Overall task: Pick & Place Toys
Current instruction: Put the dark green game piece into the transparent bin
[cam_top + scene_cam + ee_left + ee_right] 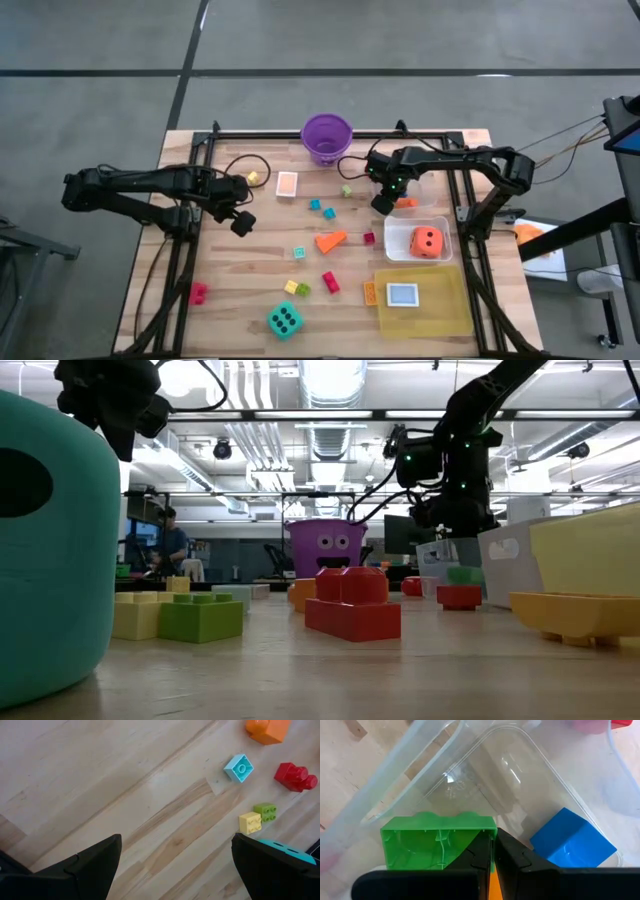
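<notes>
Toys lie scattered across the wooden table [230, 290] around an orange wedge [330, 241] at its middle: a red block [330, 282] and a yellow-and-green pair [296, 288] just toward the near edge from it, a teal die [285, 320] beyond those, and a pink block [198, 292] well off to the wedge's left. A purple bucket [327, 136] stands at the far edge. Right of the wedge, a clear tub [446, 236] holds an orange die [428, 241], and a yellow tray [445, 305] carries a small card [403, 295].

From above, the right arm covers most of a second clear tub [530, 785] (the wrist camera sees more of the inside). A blue block [572, 845] rests there, its neighbours blurred and cut off.

The right gripper [492, 847], just right of the wedge and farther back, has its fingers pinched together against a green block [437, 840] over that tub. The left gripper [175, 857] hangs left of the wedge, fingers spread wide and holding nothing, above bare wood.
</notes>
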Robot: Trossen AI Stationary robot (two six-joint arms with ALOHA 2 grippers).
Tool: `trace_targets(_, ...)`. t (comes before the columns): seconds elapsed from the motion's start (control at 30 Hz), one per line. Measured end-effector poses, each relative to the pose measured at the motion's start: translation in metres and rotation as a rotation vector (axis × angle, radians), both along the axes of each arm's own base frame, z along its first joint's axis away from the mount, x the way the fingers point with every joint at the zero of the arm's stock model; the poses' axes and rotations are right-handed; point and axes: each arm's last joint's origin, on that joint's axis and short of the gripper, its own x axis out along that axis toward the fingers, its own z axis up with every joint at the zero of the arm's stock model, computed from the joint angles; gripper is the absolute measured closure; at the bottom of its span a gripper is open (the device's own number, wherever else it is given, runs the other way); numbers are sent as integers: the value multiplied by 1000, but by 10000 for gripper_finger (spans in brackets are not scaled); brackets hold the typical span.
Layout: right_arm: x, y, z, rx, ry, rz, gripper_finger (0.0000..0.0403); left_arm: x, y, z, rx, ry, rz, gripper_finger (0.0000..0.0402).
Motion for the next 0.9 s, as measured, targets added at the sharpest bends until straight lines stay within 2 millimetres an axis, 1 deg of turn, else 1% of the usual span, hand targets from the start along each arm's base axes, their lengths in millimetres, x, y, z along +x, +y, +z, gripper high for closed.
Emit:
trace_targets(0.43, 3, 0, 4, 42, -32, 48, 390, 0, 0, 0, 0, 0, 0, 36)
trace_targets(0.73, 9, -1, 12, 74, -75, 71, 388, 0, 0, 0, 0, 0, 0, 36)
trace_targets(0.8, 10, -1, 14, 75, -80, 71, 377, 0, 0, 0, 0, 0, -1, 36)
trace_targets(0.9, 11, -1, 15, 73, -83, 71, 339, 0, 0, 0, 0, 0, -1, 36)
